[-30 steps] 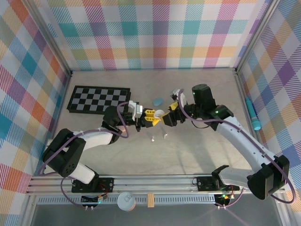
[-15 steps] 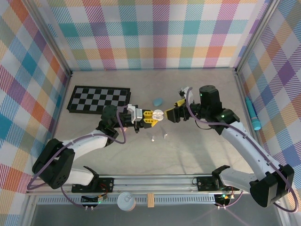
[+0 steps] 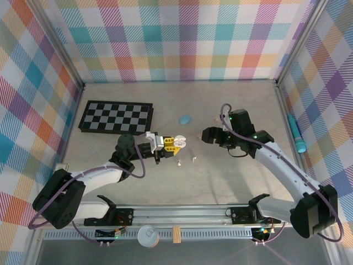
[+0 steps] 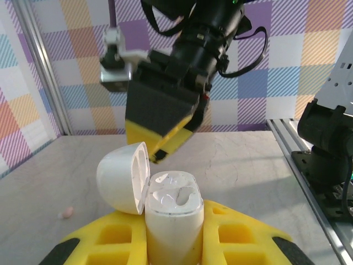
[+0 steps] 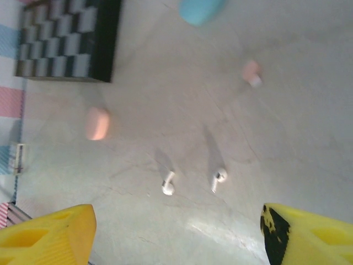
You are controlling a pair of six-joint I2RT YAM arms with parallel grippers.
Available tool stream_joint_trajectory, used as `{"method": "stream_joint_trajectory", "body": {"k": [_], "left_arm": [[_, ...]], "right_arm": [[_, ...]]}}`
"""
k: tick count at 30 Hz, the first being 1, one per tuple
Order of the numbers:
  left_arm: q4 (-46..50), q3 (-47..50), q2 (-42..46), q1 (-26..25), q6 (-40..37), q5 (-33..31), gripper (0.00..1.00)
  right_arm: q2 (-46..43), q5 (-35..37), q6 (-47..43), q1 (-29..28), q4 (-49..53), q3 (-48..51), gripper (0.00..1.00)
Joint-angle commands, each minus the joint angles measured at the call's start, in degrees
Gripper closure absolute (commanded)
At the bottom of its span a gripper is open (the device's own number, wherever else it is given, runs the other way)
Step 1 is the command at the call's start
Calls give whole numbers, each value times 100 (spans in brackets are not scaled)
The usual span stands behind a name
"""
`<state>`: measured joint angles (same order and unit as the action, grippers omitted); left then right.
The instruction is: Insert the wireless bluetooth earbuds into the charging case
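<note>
Right fingers (image 5: 309, 234) backed off, open — left fingers (image 4: 237, 234) grip one case (image 4: 171, 221); two white earbuds (image 5: 168, 185) (image 5: 218, 178) loose.

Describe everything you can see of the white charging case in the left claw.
The white charging case is a smooth, glossy, plastic-looking oval shell. Its lid is swung open to the left on a side hinge and shows a hollow inside. The body's top face has two moulded wells that look empty, though glare makes this uncertain. In the left wrist view it stands upright. The left claw clamps it low between its yellow fingers, which touch both of its sides.
</note>
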<state>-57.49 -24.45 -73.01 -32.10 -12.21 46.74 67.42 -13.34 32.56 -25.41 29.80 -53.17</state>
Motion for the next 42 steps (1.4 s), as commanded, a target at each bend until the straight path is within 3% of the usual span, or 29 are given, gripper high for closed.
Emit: {"method": "stream_joint_trajectory", "body": {"k": [1,6,13,29,42], "left_arm": [[-711,137,71,72,132,-163,99],[-469,291,220,98,-92,-133,99],[508,226,455,99,-706,-136,99],[1110,257,673,115,-1214,-306,99],[1307,188,657,160,-1342,-158,99]], "right_arm": [[272,53,647,1,526,7,26],[1015,-243,824,-26,640,-71,41],[2218,-437,375,-42,1472,-934,40],[4699,-645,324,-355,3399,-3364,42],[5331,-752,434,-443,3279,-3508,62]]}}
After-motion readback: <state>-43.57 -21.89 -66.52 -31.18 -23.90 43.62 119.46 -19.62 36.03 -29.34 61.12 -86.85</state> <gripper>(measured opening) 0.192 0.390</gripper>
